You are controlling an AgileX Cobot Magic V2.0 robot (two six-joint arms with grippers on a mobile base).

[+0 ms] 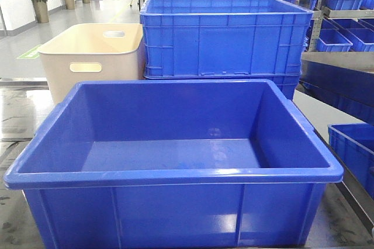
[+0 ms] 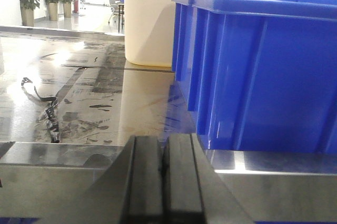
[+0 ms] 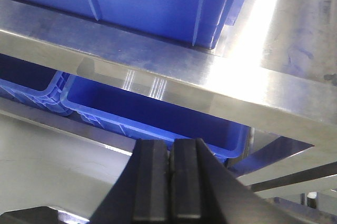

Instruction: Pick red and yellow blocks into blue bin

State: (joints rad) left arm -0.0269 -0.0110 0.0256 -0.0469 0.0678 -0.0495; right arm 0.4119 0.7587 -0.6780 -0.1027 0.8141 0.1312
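Blue bin (image 1: 175, 176) on tabletop (image 2: 89, 92); cream tub (image 1: 93, 56) and ribbed crate (image 1: 225, 35) behind. Left gripper (image 2: 164, 182) and right gripper (image 3: 171, 187): jaws together.

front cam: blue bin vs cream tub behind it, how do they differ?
The blue bin is blue, with a thick rim and no handle holes; the cream tub is cream with oval handle cutouts. The bin stands nearest the camera, the tub behind on the left. Both are open-topped; the bin's visible interior is empty.
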